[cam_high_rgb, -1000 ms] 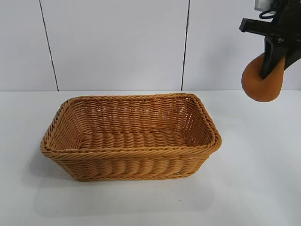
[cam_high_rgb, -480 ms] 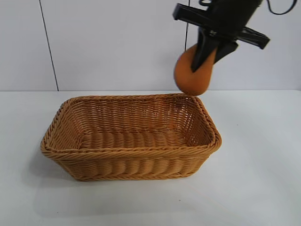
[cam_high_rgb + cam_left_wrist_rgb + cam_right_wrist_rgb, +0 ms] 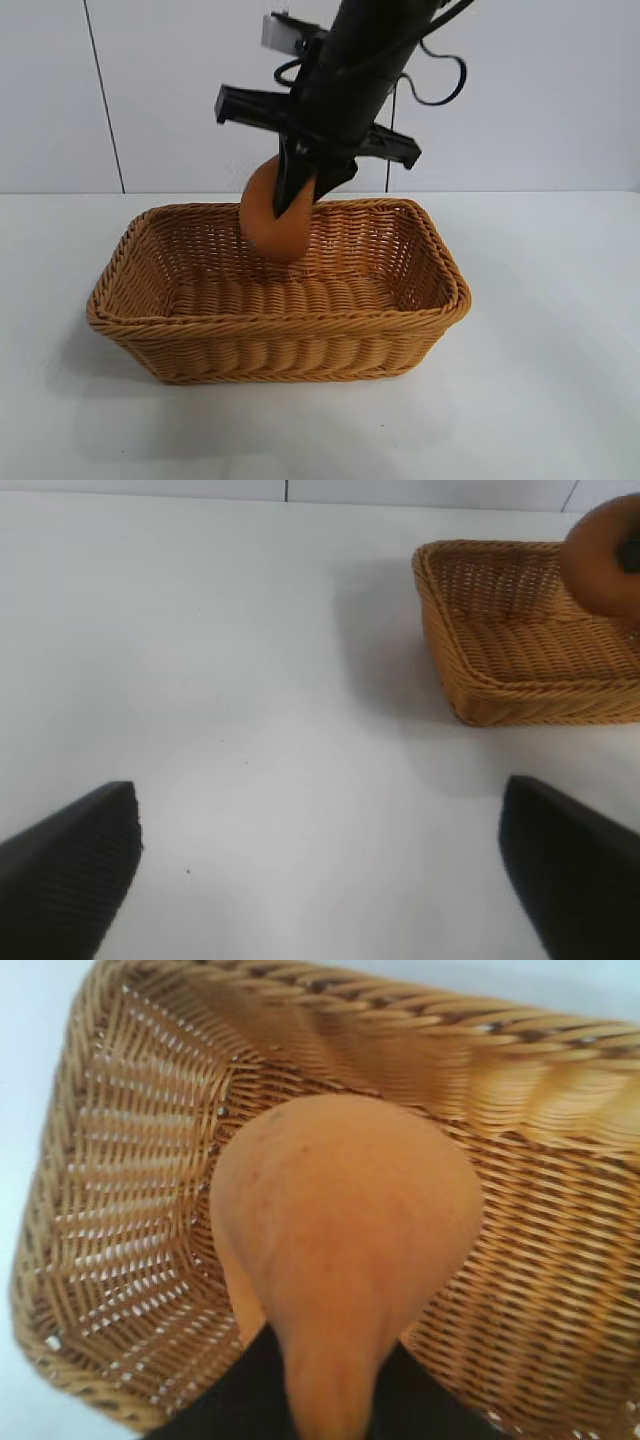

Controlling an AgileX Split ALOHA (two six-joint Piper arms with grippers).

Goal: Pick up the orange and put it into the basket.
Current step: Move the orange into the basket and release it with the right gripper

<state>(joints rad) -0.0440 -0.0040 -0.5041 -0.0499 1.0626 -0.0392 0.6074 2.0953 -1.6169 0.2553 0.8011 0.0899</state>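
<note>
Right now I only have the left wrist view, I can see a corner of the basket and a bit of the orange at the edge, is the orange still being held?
Observer: Yes. In the exterior view the right end effector is shut on the orange, carrying it from above.
Operator: Is it over the basket or off to one side?
Observer: Over it. The right wrist view shows the orange with the basket floor directly behind it.
Operator: Has it touched the bottom?
Observer: No. From outside, the orange hangs at about the height of the basket's rim, clear of the floor.
Operator: And the left end effector?
Observer: It isn't in the exterior view at all.
</note>
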